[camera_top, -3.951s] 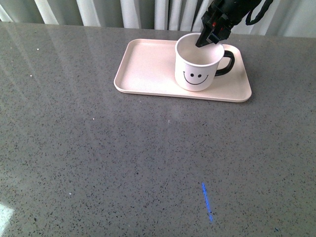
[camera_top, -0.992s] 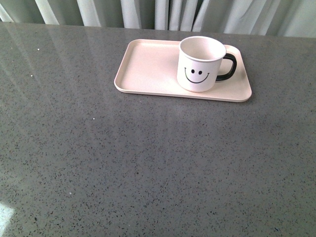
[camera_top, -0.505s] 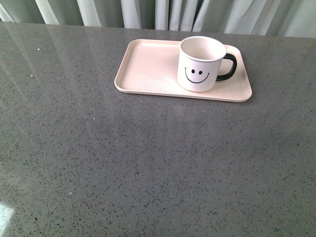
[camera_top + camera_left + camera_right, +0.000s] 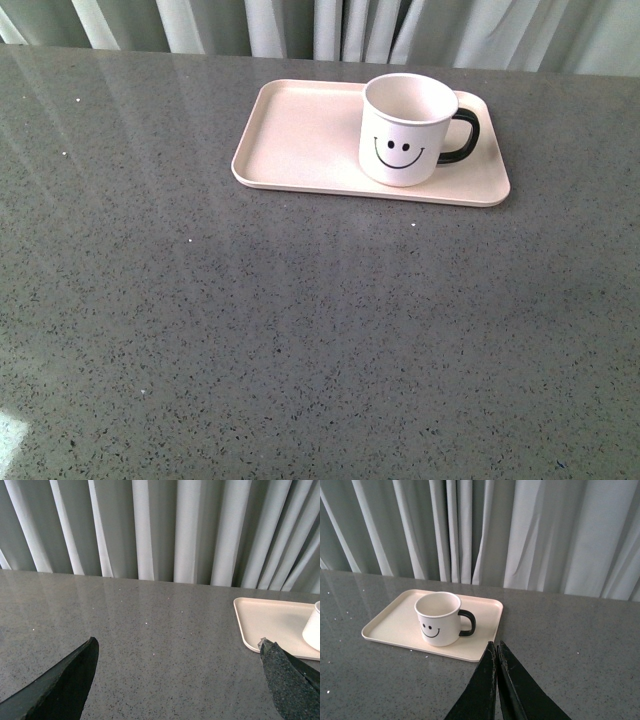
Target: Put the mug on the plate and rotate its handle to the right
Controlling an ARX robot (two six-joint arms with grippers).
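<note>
Right hand (image 4: 497,650) closed; mug (image 4: 405,130) handle (image 4: 462,136) points right

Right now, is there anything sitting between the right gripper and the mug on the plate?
Nothing visible. In the right wrist view the right gripper, jaws together, sits back from the mug. Only bare table and the near rim of the plate lie between them.
</note>
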